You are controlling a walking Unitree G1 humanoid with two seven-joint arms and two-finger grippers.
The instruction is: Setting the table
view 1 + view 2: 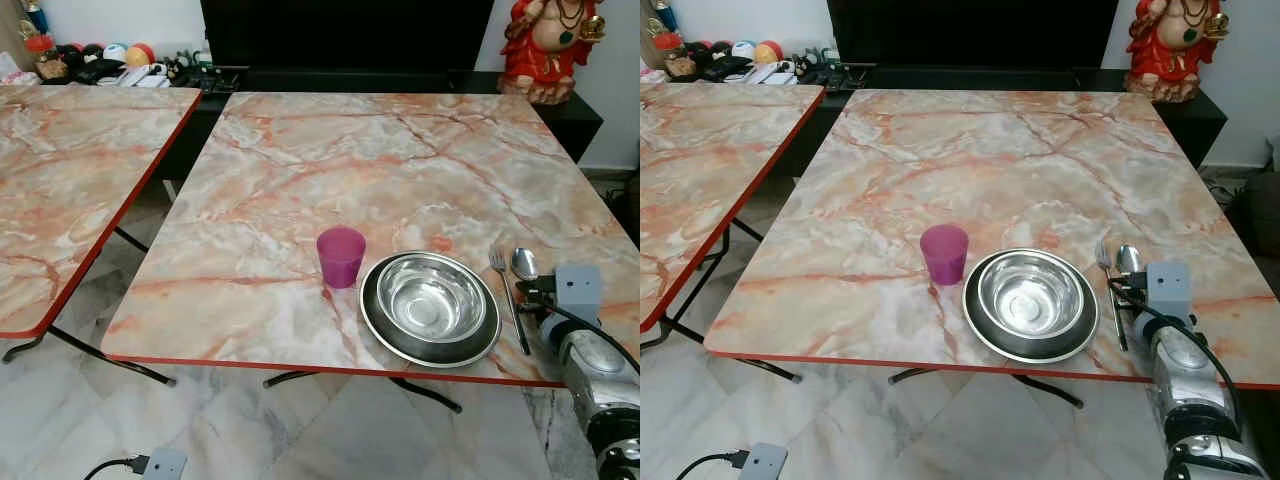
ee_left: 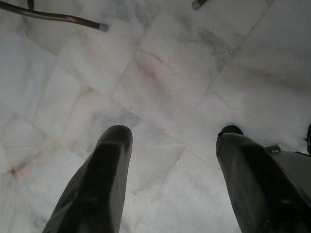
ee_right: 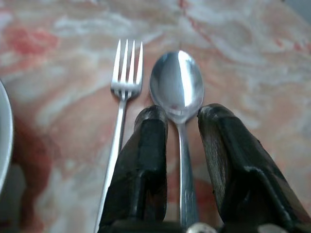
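Note:
On the marble-patterned table (image 1: 400, 160), near its front edge, a steel bowl (image 1: 430, 297) sits in a dark-rimmed plate (image 1: 431, 356). A purple cup (image 1: 341, 256) stands upright just left of them. To the right of the plate lie a fork (image 3: 125, 77) and a spoon (image 3: 176, 85), side by side and flat on the table. My right gripper (image 3: 182, 114) reaches over the front edge. Its fingers (image 3: 148, 145) straddle the spoon's handle, with a gap on each side. My left gripper (image 2: 175, 141) hangs open over the floor tiles.
A second marble table (image 1: 70, 160) stands to the left across a narrow gap. A black cabinet behind holds a red statue (image 1: 548, 45) and small clutter (image 1: 110, 60). The camera on my left gripper, with its cable, is held above the floor.

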